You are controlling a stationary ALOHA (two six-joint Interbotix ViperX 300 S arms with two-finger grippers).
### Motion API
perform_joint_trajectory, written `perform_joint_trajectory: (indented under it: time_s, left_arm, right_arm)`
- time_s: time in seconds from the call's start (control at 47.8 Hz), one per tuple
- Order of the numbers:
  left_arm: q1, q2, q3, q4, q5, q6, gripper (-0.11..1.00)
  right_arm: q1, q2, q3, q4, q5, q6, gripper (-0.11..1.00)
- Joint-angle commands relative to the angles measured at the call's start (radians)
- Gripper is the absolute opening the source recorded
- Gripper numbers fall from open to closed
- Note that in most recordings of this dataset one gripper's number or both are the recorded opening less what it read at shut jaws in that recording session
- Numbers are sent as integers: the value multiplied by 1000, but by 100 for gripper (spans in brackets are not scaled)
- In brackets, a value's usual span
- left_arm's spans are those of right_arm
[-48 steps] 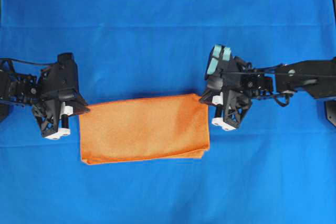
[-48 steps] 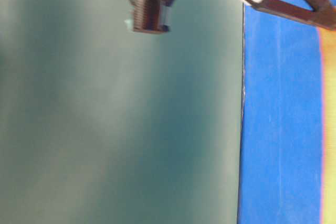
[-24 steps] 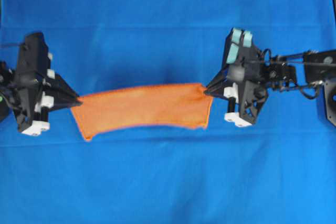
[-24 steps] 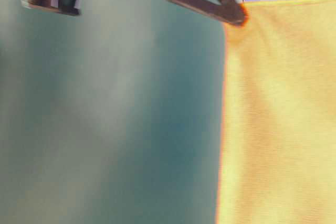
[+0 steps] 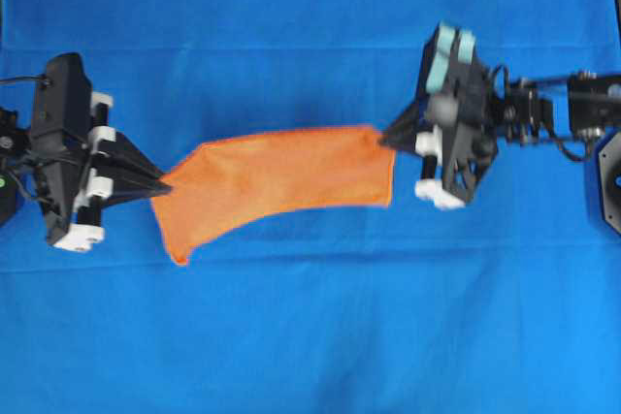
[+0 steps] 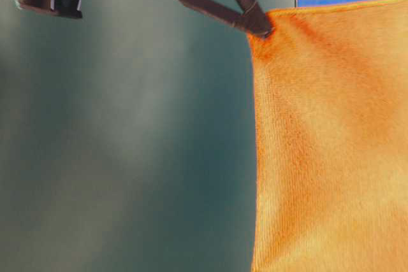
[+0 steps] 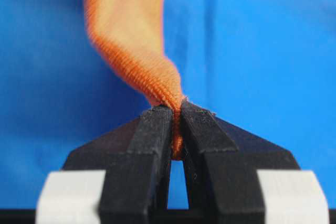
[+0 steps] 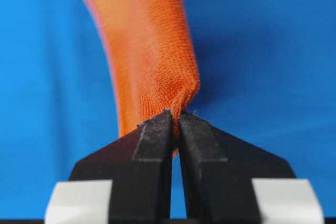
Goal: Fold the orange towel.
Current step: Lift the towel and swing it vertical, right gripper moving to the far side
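Two grippers clenched | left gripper (image 5: 160, 187) and right gripper (image 5: 386, 137) pinch opposite corners | orange towel (image 5: 281, 179) hangs stretched between

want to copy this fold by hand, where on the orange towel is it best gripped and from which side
Grip the orange towel at its two upper corners, coming in from the outer ends. The left claw and right claw pinch there now, and the cloth hangs stretched between them with the lower edge free.
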Motion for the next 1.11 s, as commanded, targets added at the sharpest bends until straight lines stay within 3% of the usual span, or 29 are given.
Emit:
perform_joint_trajectory:
  time_s: [0.0, 0.188, 0.397, 0.69, 0.941, 1.087]
  left_arm:
    - [-9, 46, -48, 2, -52, 21, 2]
    - [-40, 181, -135, 2, -126, 109, 2]
    - [-77, 325, -272, 2, -172, 213, 2]
    - [-101, 482, -446, 3, -175, 318, 2]
    - [-101, 577, -563, 3, -176, 400, 2]
    - [-101, 600, -588, 2, -173, 402, 2]
  right_arm:
    - [-61, -17, -23, -28, -5, 0, 3]
    - [-201, 11, -44, -92, -5, 0, 3]
    - [-305, 63, -106, -166, -9, -3, 3]
    - [-367, 170, -238, -242, -8, -8, 3]
    - [-380, 218, -310, -267, -9, -9, 3]
    - [-382, 215, -304, -270, -9, -9, 3]
